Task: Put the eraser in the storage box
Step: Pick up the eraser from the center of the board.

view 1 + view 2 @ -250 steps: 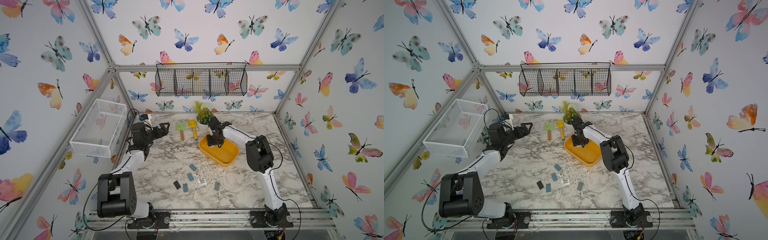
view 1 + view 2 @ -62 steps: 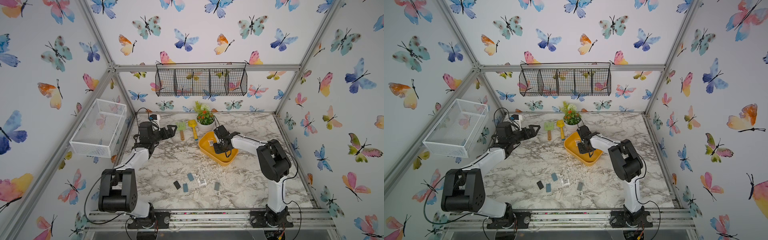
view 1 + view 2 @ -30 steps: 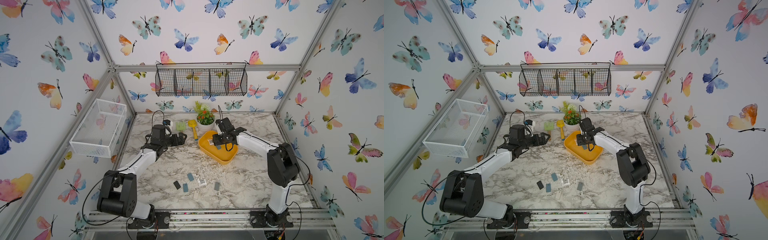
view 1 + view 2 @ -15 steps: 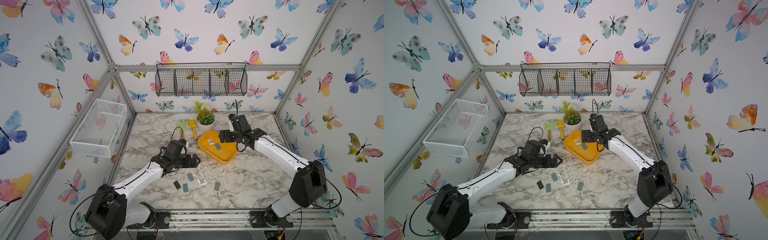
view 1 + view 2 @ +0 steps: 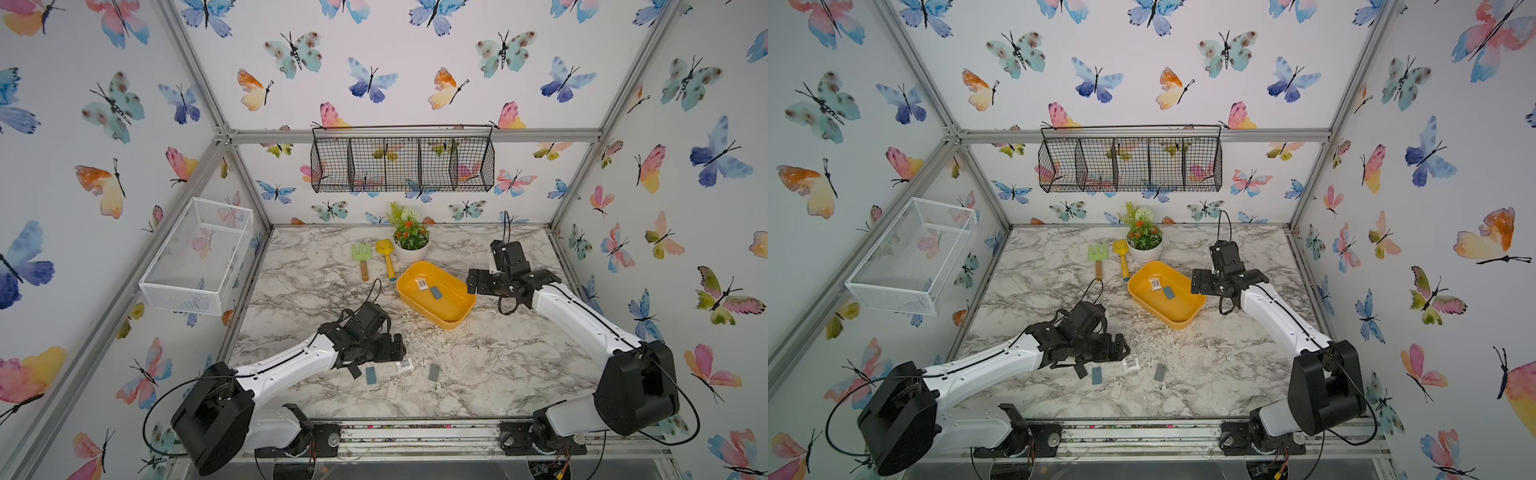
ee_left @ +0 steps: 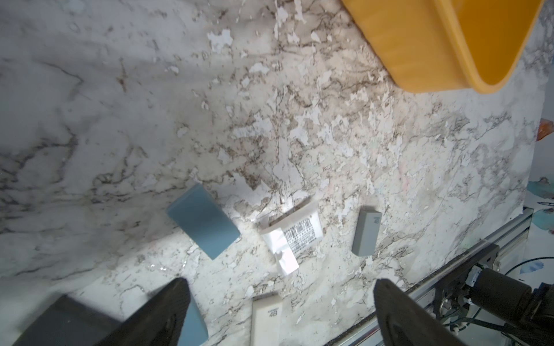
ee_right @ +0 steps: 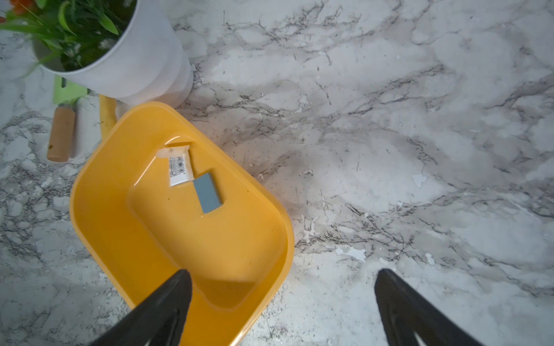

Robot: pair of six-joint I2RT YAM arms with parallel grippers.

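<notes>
The yellow storage box (image 5: 451,322) (image 5: 1177,324) sits mid-table. A blue eraser (image 5: 435,292) (image 7: 207,193) and a white wrapper (image 7: 178,166) lie on its floor. My right gripper (image 5: 510,281) (image 7: 281,271) hangs open and empty at the box's right end, one finger over the rim. Near the front, my left gripper (image 5: 380,359) (image 6: 278,283) is open above several loose erasers. A white eraser (image 6: 266,320) (image 5: 391,390) lies between its fingers. A blue one (image 6: 204,221), a grey one (image 6: 366,232) and a wrapper (image 6: 295,236) lie just beyond.
A potted plant (image 5: 410,249), a green toy rake (image 5: 361,255) and a yellow toy shovel (image 5: 386,257) stand behind the box. A white mesh basket (image 5: 199,257) hangs on the left wall and a black wire basket (image 5: 401,164) on the back wall.
My right gripper opened over the box, left the blue eraser inside and pulled back to the right. My left arm swung from the back of the table forward to the loose erasers.
</notes>
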